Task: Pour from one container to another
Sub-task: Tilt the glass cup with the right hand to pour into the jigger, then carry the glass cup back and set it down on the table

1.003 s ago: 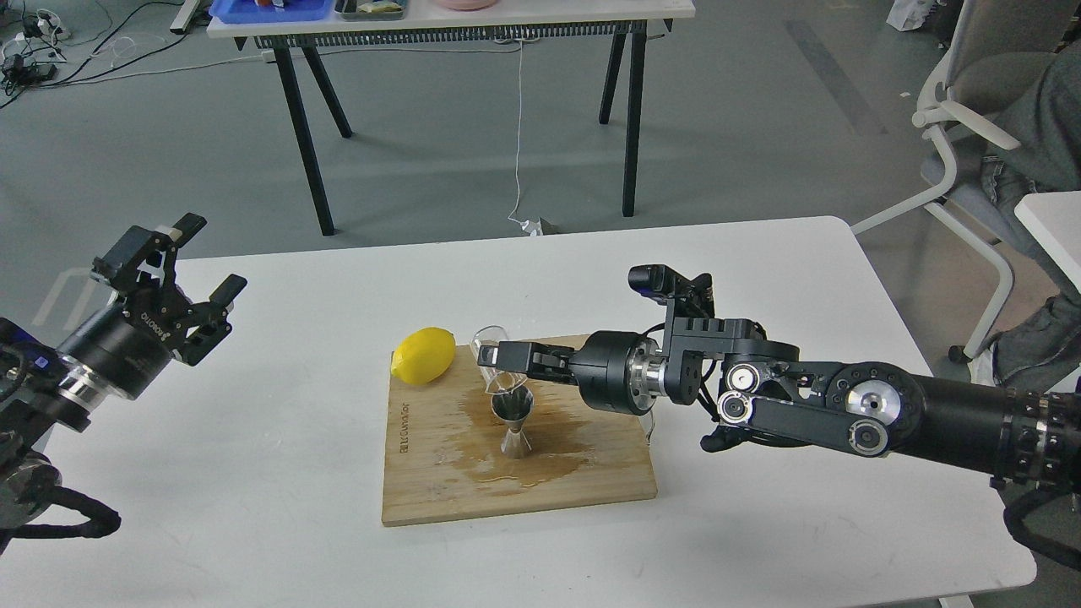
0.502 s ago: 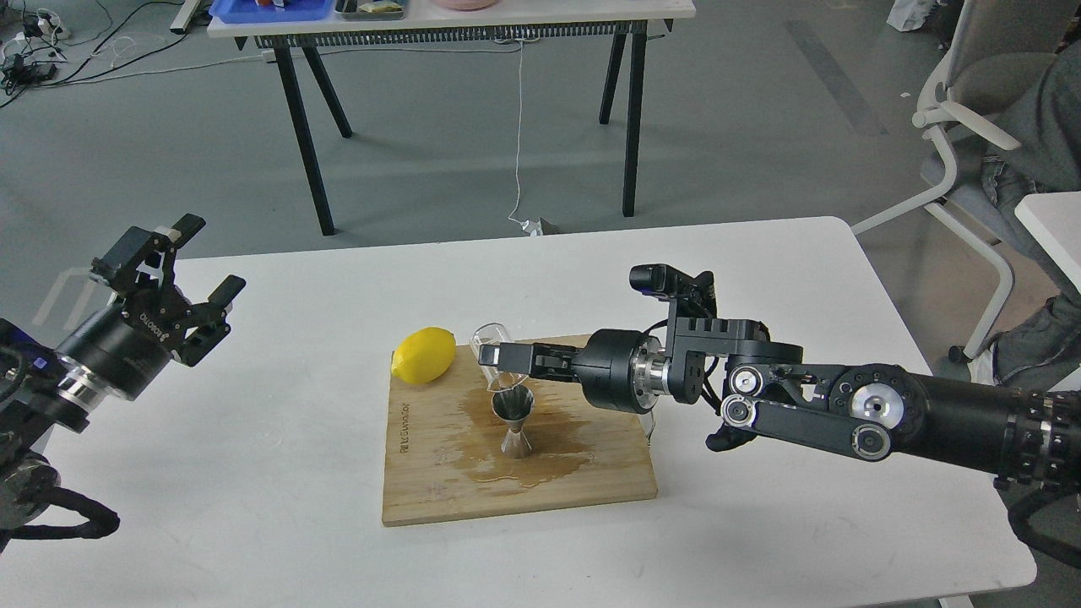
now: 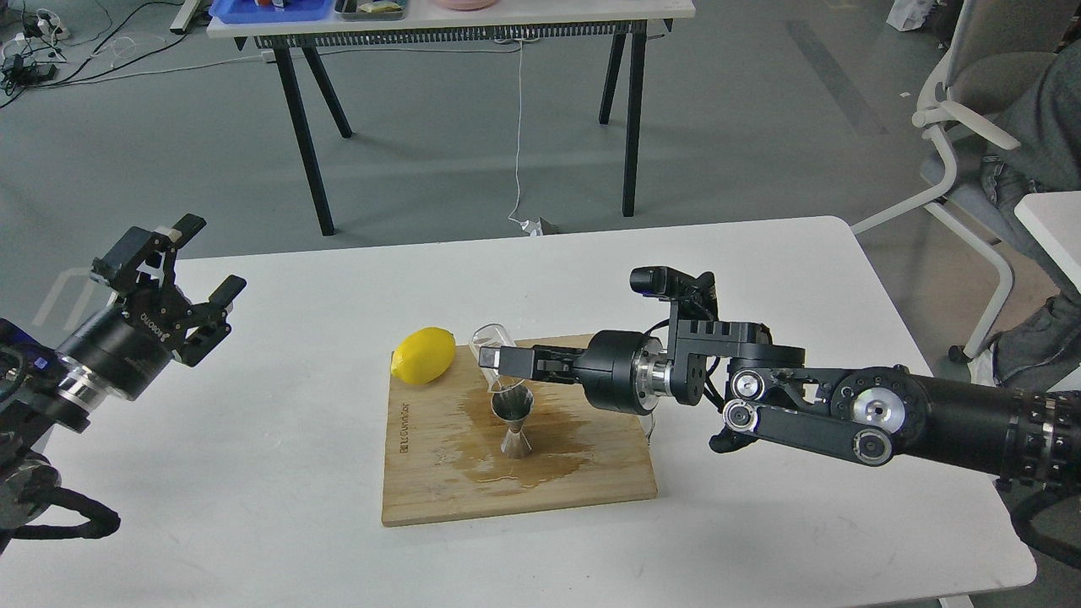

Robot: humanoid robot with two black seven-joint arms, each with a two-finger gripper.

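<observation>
The steel jigger (image 3: 513, 420) stands upright near the middle of the wooden board (image 3: 591, 485), in a wet brown puddle. Just above its mouth hangs the clear glass cup (image 3: 492, 355), tilted with its lip down toward the jigger. My right gripper (image 3: 500, 361) reaches in from the right and is shut on the glass cup. My left gripper (image 3: 187, 274) hovers open over the table's far left, well away from the board, with nothing between its fingers.
A yellow lemon (image 3: 423, 355) lies at the board's back left corner, close to the glass cup. The spilled liquid (image 3: 549, 460) spreads toward the board's front. A black-legged table (image 3: 456, 21) and an office chair (image 3: 971, 127) stand beyond the white table (image 3: 253, 473).
My right arm has shifted slightly and dropped a little at the elbow, and the glass cup stays tilted over the jigger. The left arm has barely moved.
</observation>
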